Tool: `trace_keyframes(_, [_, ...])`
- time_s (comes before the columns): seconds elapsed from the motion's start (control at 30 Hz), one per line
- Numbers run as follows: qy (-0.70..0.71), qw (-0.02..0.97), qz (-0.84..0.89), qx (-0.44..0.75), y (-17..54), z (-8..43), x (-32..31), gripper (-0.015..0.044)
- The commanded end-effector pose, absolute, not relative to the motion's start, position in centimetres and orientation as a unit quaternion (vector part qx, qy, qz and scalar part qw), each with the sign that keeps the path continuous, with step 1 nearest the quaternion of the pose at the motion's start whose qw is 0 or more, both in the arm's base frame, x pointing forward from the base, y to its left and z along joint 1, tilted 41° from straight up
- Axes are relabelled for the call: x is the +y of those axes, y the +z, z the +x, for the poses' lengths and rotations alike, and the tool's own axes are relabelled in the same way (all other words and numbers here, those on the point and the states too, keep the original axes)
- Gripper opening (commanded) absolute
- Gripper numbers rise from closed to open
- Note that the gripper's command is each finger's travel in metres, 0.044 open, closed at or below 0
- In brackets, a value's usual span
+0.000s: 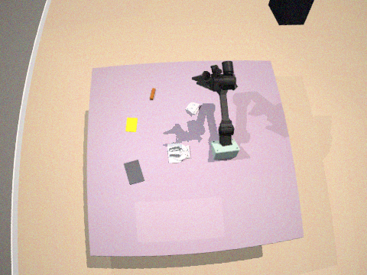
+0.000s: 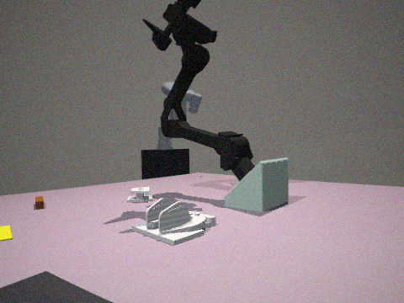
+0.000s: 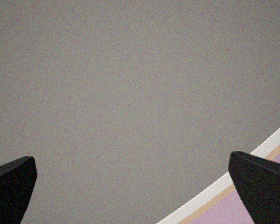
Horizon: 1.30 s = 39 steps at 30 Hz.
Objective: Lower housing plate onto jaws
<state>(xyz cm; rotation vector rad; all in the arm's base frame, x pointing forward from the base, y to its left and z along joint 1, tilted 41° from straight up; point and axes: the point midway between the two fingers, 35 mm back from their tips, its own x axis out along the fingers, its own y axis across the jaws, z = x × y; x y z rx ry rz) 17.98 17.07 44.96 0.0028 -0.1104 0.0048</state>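
My gripper (image 1: 194, 79) (image 2: 153, 6) (image 3: 134, 165) is wide open and empty. It is raised high above the table, pointing to the left in the top and exterior views, well apart from the white parts. A white assembly (image 1: 172, 160) (image 2: 173, 221) stands on the table left of the arm's base, with a flat square plate at the bottom, two upright parallel fins and a rounded part beside them. A smaller white part (image 1: 193, 108) (image 2: 140, 194) sits separately farther back. Which piece is the housing plate, and the pins and stubs, I cannot tell. The wrist view shows neither part.
The arm stands on a pale green wedge (image 1: 225, 151) (image 2: 274, 186). A dark grey tile (image 1: 134, 172) (image 2: 46, 289), a yellow square (image 1: 131, 124) (image 2: 5, 233) and an orange block (image 1: 152, 94) (image 2: 39, 203) lie to the left. A black box (image 1: 292, 4) (image 2: 165, 162) stands beyond the table.
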Motion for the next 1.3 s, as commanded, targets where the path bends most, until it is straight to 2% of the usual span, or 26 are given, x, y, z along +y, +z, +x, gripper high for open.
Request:
trace_keyframes(0.0, [-0.003,0.998,0.001,-0.059,45.0,18.6,16.7,0.0440])
trace_keyframes(1.27, [-0.134,0.984,-0.120,0.013,40.6,26.7,10.0,0.0440])
